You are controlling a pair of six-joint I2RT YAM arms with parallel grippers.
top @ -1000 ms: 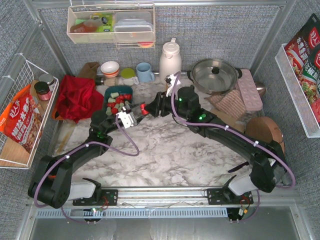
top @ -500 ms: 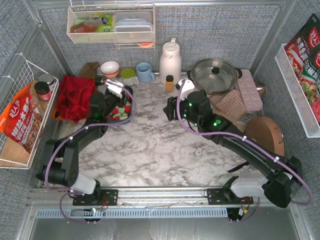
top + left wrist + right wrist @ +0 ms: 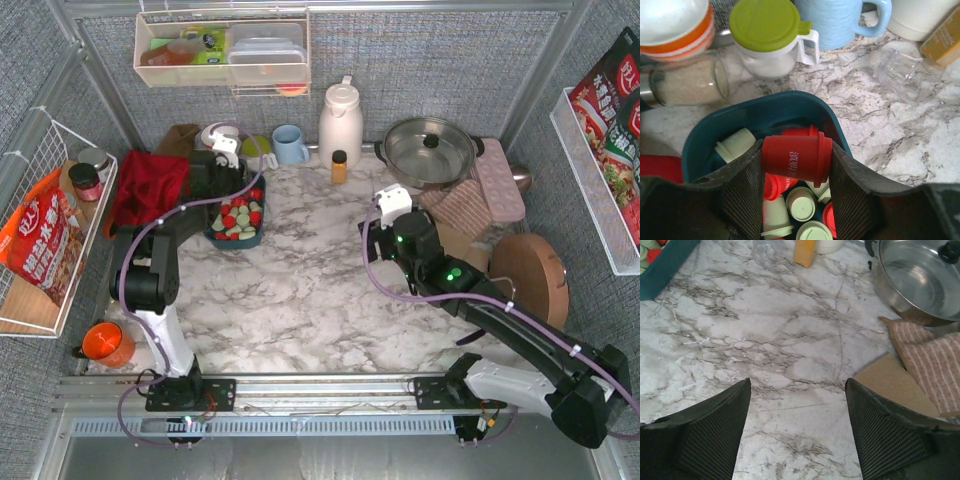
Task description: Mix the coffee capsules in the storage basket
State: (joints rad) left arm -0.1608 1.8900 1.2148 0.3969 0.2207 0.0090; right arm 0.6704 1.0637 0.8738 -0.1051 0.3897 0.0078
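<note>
Left jaws: pinching one red capsule (image 3: pixel 796 158) crosswise between the pads (image 3: pixel 747 195), just above the far end of the storage basket (image 3: pixel 730 117). The change was position. The arm swung from the basket's near-right corner across it to the back end, by the green-lidded jug (image 3: pixel 771 35) and blue mug (image 3: pixel 840 20). Below the held pod the basket was full of red and mint capsules (image 3: pixel 802 204), already fairly interleaved in the part the wrist view showed. The basket itself hadn't shifted and sat back-left on the tabletop (image 3: pixel 790 340).

Right jaws: spread wide, nothing between them, over bare marble. They'd opened further while that arm pulled back from the basket toward centre-right, short of the steel pan (image 3: pixel 920 280). The basket only clipped the top-left corner of its view.

Read: right arm was out of the job for now and left was doing the relocating. Carrying a red pod to the far end looked like one shuffle move mid-way, with the next step probably a drop there among the mint ones. Risk: a pod gripped on its side could roll toward the rim on release. Mixing not finished, my call.
</note>
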